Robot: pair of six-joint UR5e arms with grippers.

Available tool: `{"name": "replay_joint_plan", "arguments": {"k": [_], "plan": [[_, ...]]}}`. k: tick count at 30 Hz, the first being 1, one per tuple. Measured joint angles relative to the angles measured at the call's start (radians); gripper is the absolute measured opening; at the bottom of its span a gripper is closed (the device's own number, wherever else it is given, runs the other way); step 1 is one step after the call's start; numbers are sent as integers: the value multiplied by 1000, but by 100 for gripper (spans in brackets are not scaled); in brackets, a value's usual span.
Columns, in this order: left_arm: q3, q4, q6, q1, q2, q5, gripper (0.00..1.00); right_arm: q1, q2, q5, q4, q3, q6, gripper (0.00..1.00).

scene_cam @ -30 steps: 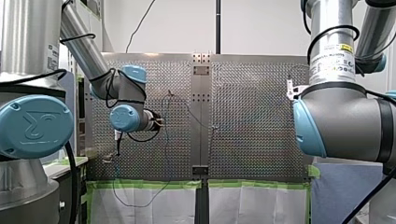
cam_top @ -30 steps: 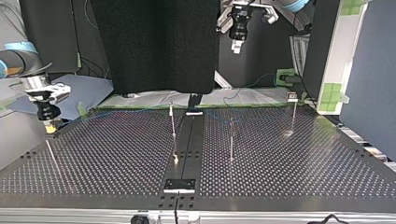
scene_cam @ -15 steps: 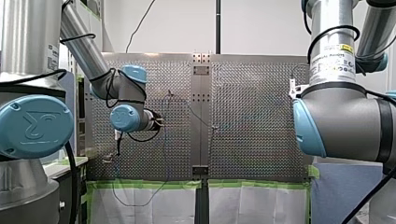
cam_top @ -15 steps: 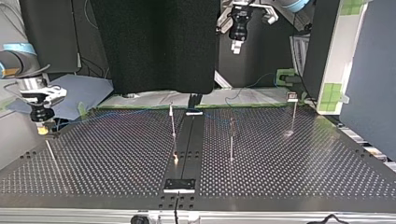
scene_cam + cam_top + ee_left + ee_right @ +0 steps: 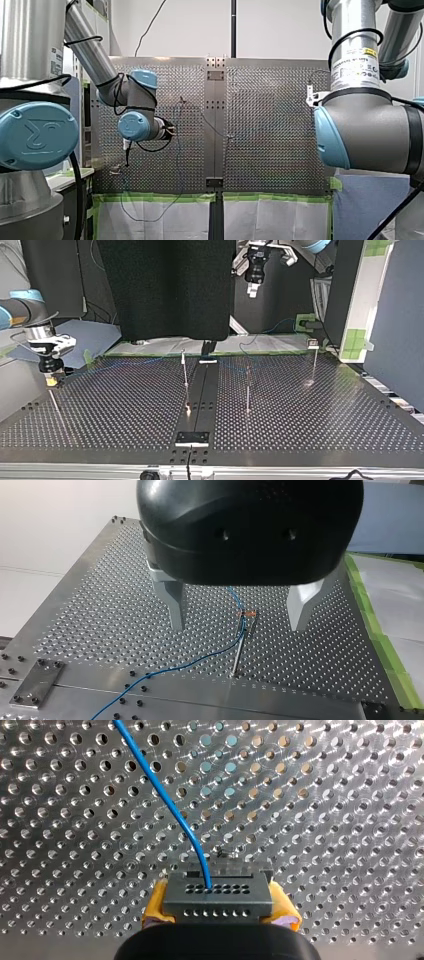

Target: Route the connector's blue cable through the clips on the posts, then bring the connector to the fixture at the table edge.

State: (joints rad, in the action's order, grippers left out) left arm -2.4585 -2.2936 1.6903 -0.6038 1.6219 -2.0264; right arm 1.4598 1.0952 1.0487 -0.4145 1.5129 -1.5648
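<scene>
Okay, across the tabletop (image 5: 310, 425) almost nothing has shifted, so all the movement is at the top view's left edge. My right arm (image 5: 20, 315) had lifted and drifted outward half a second ago. Now it has swung back in and come lower, so the right hand (image 5: 51, 380) sits just above the perforated plate at that edge. My left arm has not budged. The left hand (image 5: 254, 287) hangs high over the far side with its metal fingers (image 5: 176, 615) spread wide and gripping nothing.

The three posts (image 5: 185, 371) stand as they did. On the left wrist view, the one under that hand carries the blue cable (image 5: 160, 795) through its clip (image 5: 247, 614) at the top.

The connector (image 5: 217, 897) is pinched between the right hand's yellow pads (image 5: 156, 905), holes facing the camera and cable arcing off across the plate. A small pale piece sits just ahead of it. It may be the fixture, but I can't confirm that.

My read is that routing looks largely done and this dip is the final approach to delivery. Alignment is what matters now, and so is cable slack.
</scene>
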Motion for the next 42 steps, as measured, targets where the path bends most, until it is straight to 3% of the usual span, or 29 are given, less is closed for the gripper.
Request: {"name": "replay_joint_plan", "arguments": {"k": [21, 42], "plan": [[0, -9, 2, -4, 0, -2, 100, 7, -4, 7, 11, -29, -9, 0], [0, -9, 2, -5, 0, -2, 100, 3, -5, 6, 29, -29, 26, 0]]}}
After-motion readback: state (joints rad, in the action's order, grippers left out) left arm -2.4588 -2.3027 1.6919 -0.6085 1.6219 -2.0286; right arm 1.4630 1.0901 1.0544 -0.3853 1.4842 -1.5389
